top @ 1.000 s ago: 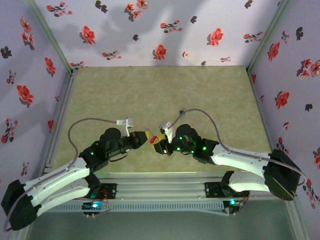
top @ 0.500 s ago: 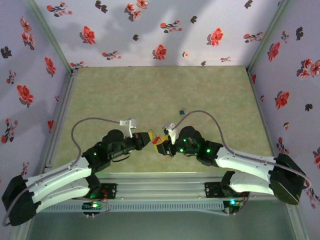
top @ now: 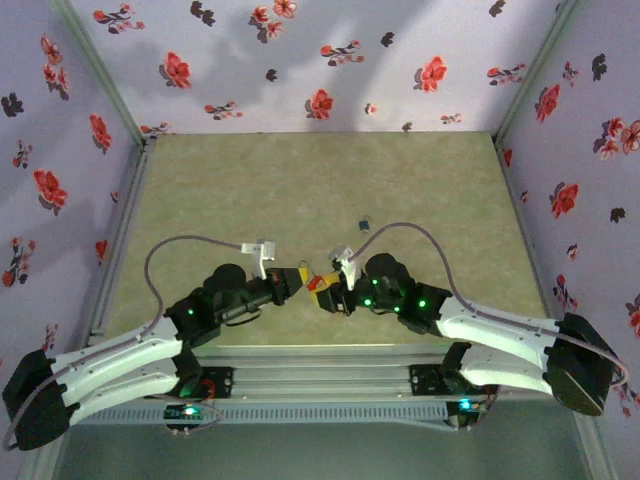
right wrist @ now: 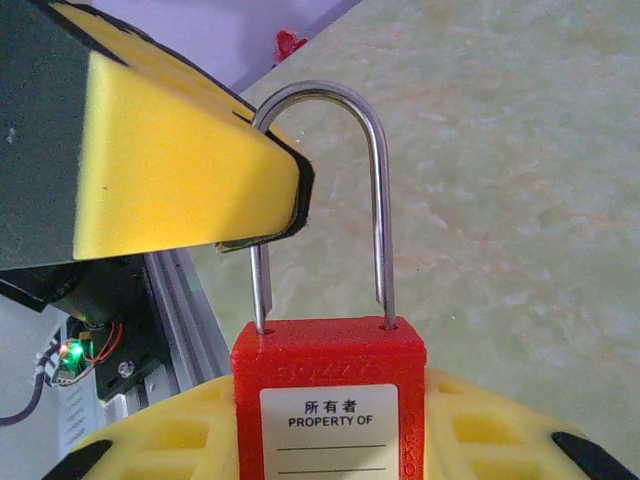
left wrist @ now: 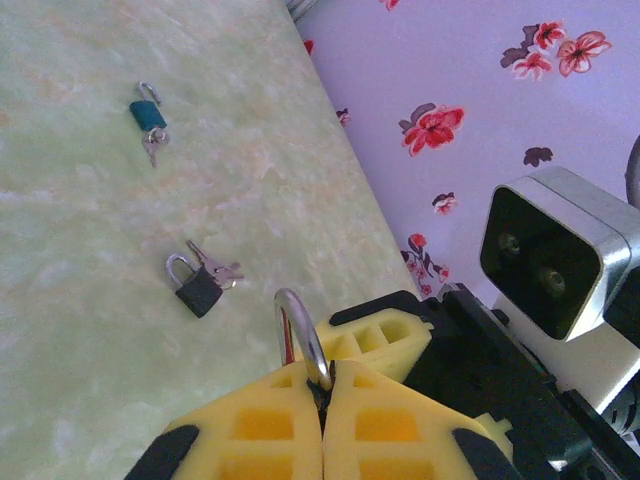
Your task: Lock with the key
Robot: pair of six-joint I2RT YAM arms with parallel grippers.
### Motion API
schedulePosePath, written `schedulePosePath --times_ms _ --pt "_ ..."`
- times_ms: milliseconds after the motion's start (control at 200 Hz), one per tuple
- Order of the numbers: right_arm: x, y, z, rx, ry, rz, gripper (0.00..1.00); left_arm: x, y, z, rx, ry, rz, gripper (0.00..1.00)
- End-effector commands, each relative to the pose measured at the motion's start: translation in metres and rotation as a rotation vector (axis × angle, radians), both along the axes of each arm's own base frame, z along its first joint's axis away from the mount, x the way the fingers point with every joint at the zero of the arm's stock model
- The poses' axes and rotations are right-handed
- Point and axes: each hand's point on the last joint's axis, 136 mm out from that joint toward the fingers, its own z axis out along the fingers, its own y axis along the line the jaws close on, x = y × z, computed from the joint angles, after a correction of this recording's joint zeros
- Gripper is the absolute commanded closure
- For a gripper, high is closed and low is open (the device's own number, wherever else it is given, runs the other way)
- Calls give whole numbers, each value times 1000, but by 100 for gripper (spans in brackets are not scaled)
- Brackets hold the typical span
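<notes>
The lock (right wrist: 330, 355) is a red padlock with a white "PROPERTY OF" label, and my right gripper (right wrist: 330, 440) is shut on its body. Its thin steel shackle (right wrist: 378, 200) stands up with both legs in the body. My left gripper (left wrist: 322, 385) is shut, its yellow fingertips (right wrist: 180, 170) pinching one leg of the shackle (left wrist: 300, 325). In the top view the two grippers meet tip to tip, left (top: 298, 276) and right (top: 324, 291), with the lock (top: 314, 284) between them above the table's near edge. The key is hidden.
A small black padlock (left wrist: 195, 285) and a small teal padlock (left wrist: 148, 113) lie on the green table (top: 300, 180) beyond the grippers; the teal one (top: 364, 224) sits just behind the right arm's cable. Flowered walls (top: 300, 60) close three sides.
Both grippers stay joined at the lock. The right arm has shifted slightly rightwards, its cable now clear of the teal padlock. The left arm has edged to the right.
</notes>
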Motion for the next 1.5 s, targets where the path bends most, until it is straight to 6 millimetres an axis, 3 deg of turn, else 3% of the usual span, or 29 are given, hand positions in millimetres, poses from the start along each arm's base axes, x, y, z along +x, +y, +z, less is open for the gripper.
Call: schedulePosePath --times_ms 0,400,515,615,775,890,1135,1495 --pt "44 -4 66 208 -117 -184 100 -49 -7 -32 120 70 -229 97" --pt "42 -4 61 184 -113 -168 100 -46 4 -11 135 23 -193 65" --pt "42 -4 58 171 -114 -166 100 -41 15 2 135 -3 -151 53" --pt "41 -3 56 161 -115 -163 100 -36 28 19 123 -28 -95 49" --pt "40 0 52 142 -120 -149 100 -25 44 43 122 -32 -17 27" --pt "32 6 49 129 -120 -95 100 -18 46 50 134 5 16 16" --pt "19 17 36 48 -146 -25 100 -6 44 34 240 147 54 10" --pt "10 24 28 -23 -186 11 100 -5 45 23 283 262 60 7"
